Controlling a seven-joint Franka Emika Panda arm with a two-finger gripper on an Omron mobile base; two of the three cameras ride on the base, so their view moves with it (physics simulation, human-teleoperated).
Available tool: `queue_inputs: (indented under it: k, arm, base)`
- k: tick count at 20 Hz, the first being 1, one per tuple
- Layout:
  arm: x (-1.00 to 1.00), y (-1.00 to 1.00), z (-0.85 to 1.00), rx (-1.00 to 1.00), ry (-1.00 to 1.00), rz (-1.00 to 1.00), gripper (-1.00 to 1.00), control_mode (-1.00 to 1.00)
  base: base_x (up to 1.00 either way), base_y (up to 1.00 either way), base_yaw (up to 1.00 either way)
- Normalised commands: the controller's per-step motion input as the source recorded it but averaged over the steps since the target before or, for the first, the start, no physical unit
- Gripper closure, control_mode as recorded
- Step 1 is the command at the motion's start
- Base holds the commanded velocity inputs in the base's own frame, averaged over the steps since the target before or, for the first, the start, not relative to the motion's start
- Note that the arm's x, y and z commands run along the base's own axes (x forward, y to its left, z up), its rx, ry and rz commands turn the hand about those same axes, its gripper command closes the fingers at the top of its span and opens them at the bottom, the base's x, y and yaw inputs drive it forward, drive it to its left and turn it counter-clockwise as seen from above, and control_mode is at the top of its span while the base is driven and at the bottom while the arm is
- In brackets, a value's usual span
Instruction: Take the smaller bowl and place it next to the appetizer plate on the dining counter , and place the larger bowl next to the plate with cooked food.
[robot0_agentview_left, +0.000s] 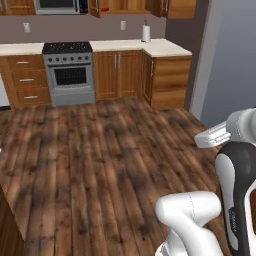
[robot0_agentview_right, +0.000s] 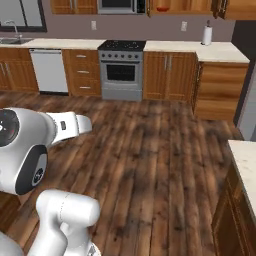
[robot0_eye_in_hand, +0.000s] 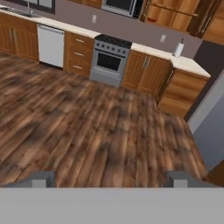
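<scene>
My gripper (robot0_eye_in_hand: 113, 179) is open; its two grey fingertips (robot0_eye_in_hand: 43, 178) stand wide apart over bare wooden floor with nothing between them. High on the far wall, an open upper shelf holds a small red bowl-shaped item (robot0_agentview_right: 162, 8) (robot0_eye_in_hand: 151, 19) (robot0_agentview_left: 104, 8); it is too small to tell more. A corner of a beige stone-topped counter with a wooden base (robot0_agentview_right: 246, 162) shows at the right edge of the right base view. The larger cream bowl, the appetizer plate and the plate with cooked food are out of view.
A wide wooden floor (robot0_agentview_right: 145, 150) lies ahead. Along the far wall run wooden cabinets with a pale top, a steel stove (robot0_agentview_right: 121, 70), a white dishwasher (robot0_agentview_right: 49, 70), a sink (robot0_agentview_right: 12, 40) and a paper towel roll (robot0_agentview_right: 207, 34). My own arm (robot0_agentview_left: 237, 190) fills the foreground.
</scene>
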Motion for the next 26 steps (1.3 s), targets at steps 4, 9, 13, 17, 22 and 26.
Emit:
queue_inputs:
  k: [4,9,13,17,22,26]
  arm:
    - [0.00,0.00,0.00,0.00,0.00,0.00,-1.00,1.00]
    - [0.00,0.00,0.00,0.00,0.00,0.00,-1.00,1.00]
    - [0.00,0.00,0.00,0.00,0.00,0.00,-1.00,1.00]
    - [0.00,0.00,0.00,0.00,0.00,0.00,-1.00,1.00]
    - [0.00,0.00,0.00,0.00,0.00,0.00,-1.00,1.00]
    - [0.00,0.00,0.00,0.00,0.00,0.00,-1.00,1.00]
  base:
    - [1.00,-0.51,0.00]
    - [1.00,-0.20,0.01]
    - [1.00,0.00,0.01]
    - [1.00,-0.05,0.00]
    - [1.00,-0.19,0.00]
    - [1.00,-0.25,0.00]
